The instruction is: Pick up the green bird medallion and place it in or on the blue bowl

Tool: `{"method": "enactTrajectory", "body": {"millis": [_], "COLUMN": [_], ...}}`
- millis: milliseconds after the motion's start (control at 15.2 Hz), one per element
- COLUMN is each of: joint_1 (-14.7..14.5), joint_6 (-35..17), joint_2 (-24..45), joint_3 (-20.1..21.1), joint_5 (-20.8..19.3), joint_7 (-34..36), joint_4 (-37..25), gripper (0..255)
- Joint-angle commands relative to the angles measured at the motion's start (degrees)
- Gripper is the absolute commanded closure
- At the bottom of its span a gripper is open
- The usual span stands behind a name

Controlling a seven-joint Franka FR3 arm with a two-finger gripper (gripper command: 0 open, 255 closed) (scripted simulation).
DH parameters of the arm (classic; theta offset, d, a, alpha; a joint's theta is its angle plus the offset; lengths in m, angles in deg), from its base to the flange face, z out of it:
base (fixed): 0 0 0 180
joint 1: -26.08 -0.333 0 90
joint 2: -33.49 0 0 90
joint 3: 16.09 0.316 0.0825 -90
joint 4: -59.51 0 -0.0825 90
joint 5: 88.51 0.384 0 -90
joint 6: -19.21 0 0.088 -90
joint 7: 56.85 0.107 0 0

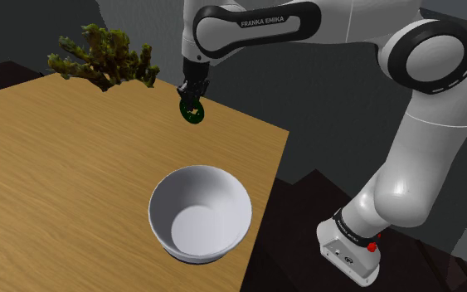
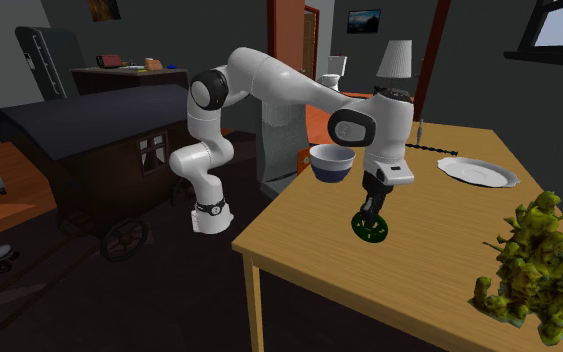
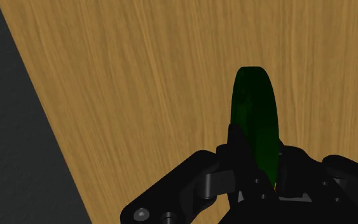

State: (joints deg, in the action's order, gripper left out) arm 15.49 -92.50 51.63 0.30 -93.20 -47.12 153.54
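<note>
Shoulder view: the bowl [image 1: 200, 214] sits at lower middle on the wooden table [image 1: 57, 166], near the table's right edge. It is drawn white to pale grey here, and it holds nothing. Above it in the frame, at upper middle, the black gripper [image 1: 193, 101] points downward with its fingers clamped on the top of the green bird medallion [image 1: 192, 111]. The disc hangs below the fingertips, well apart from the bowl, with its round face turned partly toward the camera and slightly tilted. A leafy green plant [image 1: 107, 58] lies at upper left, and the arm's stand [image 1: 352, 249] is at lower right. Second exterior view: the bowl [image 2: 331, 163] shows a blue outer wall and a white rim at centre, partly behind the arm's wrist, and its inside is hidden from this side. Just below and to the right, the gripper [image 2: 371, 212] grasps the medallion [image 2: 370, 228], which hangs upright over the table [image 2: 449, 290] with its face toward the camera. An empty white plate [image 2: 477, 172] lies at right, the plant [image 2: 534, 260] is at lower right, and a dark wagon [image 2: 99, 150] stands at left. Wrist view: the two fingers [image 3: 238, 146] pinch the medallion [image 3: 257, 121] between them. It is seen edge-on as a narrow dark-green oval whose long axis runs straight out from the gripper [image 3: 260, 156], over the table's wood grain [image 3: 139, 76].
</note>
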Motion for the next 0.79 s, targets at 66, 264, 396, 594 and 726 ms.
{"method": "enactTrajectory", "body": {"millis": [66, 264, 396, 594, 726], "joint_1": [0.0, 0.0, 0.0, -0.1, -0.1], "joint_6": [0.0, 1.4, 2.8, 5.0, 6.5], "joint_2": [0.0, -0.3, -0.6, -0.9, -1.0], "joint_3": [0.0, 0.0, 0.1, 0.2, 0.2], "joint_5": [0.0, 0.1, 0.2, 0.3, 0.4], "joint_7": [0.0, -0.1, -0.1, -0.2, -0.2], "joint_4": [0.0, -1.1, -2.3, -4.2, -5.5], "gripper": [255, 255, 255, 255, 255]}}
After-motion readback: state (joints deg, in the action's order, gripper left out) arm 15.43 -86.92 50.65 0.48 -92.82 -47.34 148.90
